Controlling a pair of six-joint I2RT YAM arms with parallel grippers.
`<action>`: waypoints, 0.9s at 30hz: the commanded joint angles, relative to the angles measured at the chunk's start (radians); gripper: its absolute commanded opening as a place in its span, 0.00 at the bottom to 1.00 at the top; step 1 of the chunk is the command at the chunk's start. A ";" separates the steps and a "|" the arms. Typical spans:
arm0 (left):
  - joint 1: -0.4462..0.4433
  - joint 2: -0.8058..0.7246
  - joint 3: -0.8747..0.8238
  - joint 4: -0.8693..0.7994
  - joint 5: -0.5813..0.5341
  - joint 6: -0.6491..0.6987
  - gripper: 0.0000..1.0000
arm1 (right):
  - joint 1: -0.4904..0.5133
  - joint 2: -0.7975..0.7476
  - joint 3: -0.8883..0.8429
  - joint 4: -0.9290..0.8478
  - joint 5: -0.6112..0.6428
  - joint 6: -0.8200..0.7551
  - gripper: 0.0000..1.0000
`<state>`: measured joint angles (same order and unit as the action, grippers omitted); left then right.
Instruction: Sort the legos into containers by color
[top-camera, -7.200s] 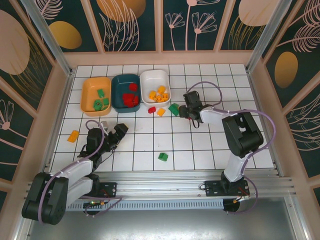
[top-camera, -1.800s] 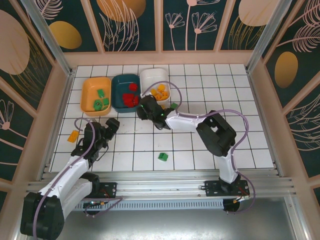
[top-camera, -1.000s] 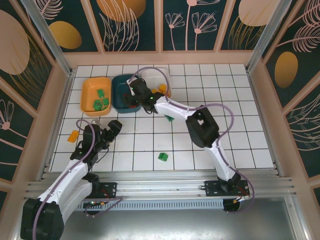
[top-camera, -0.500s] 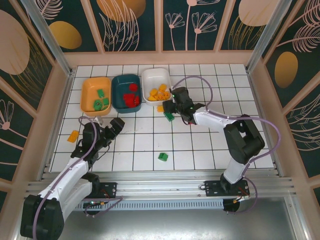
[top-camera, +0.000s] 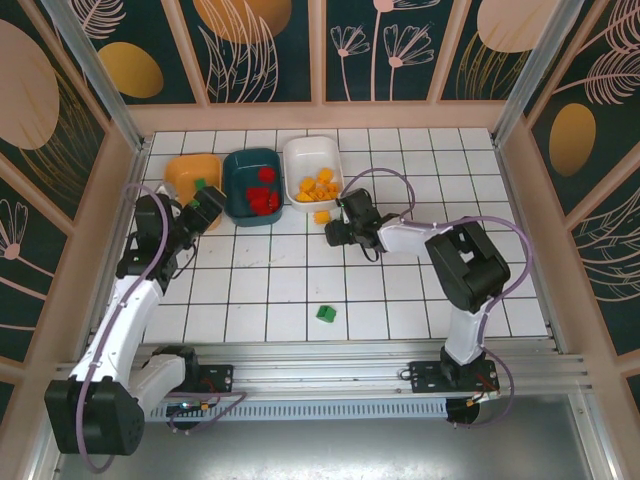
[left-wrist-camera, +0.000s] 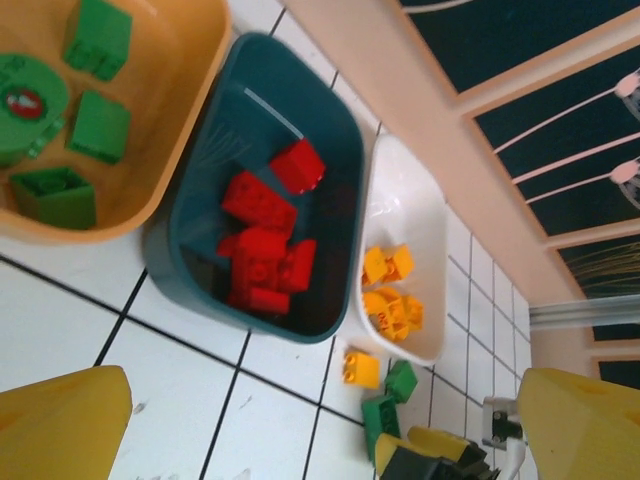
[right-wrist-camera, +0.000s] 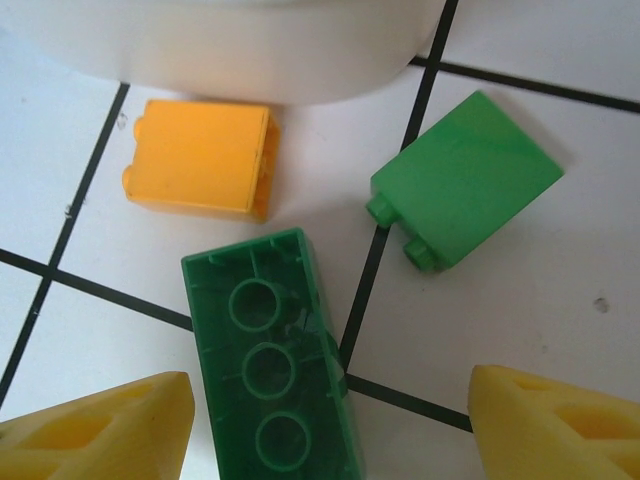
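The long green plastic brick (right-wrist-camera: 270, 370) lies upside down on the white tiled counter (top-camera: 420, 290), hollow side up, near the white plastic tray (right-wrist-camera: 230, 50). A smaller green brick (right-wrist-camera: 465, 180) lies on its side close by. A yellow-orange brick (right-wrist-camera: 200, 160) sits just beside the tray wall. These bricks look hard, light and smooth, so I think one could slip or flip if it is pinched at a corner. The best place to hold the long one looks like its two long flat sides, near the middle. The right tool (right-wrist-camera: 330, 405) hangs over it with its yellow fingers (right-wrist-camera: 100, 430) open, one on each side, holding nothing. The right arm lies low and stretches across the counter towards the trays. Green bricks belong, I think, in the orange plastic tray (top-camera: 172, 172), where other green ones (left-wrist-camera: 100, 125) lie. The red ones (left-wrist-camera: 262, 225) are in the dark teal tray (left-wrist-camera: 330, 130). The left arm is held high, and the left tool (left-wrist-camera: 320, 430) is wide open and empty, looking down at the trays. One more green brick (top-camera: 326, 313) sits alone, well apart, nearer the arm bases.
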<state>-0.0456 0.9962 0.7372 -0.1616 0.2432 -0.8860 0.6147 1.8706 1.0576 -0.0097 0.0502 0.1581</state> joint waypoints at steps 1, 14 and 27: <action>0.007 0.001 -0.047 -0.017 0.045 0.010 0.99 | -0.005 0.038 0.020 0.017 -0.031 0.000 0.71; 0.028 -0.036 -0.065 -0.112 -0.057 0.054 0.99 | 0.073 -0.079 -0.007 0.009 0.048 -0.008 0.27; 0.295 0.011 -0.243 -0.044 0.107 -0.073 0.98 | 0.321 0.278 0.688 -0.004 -0.131 0.047 0.27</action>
<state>0.2035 0.9989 0.5373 -0.2310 0.2497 -0.9241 0.9112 2.0430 1.6253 0.0174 -0.0170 0.1970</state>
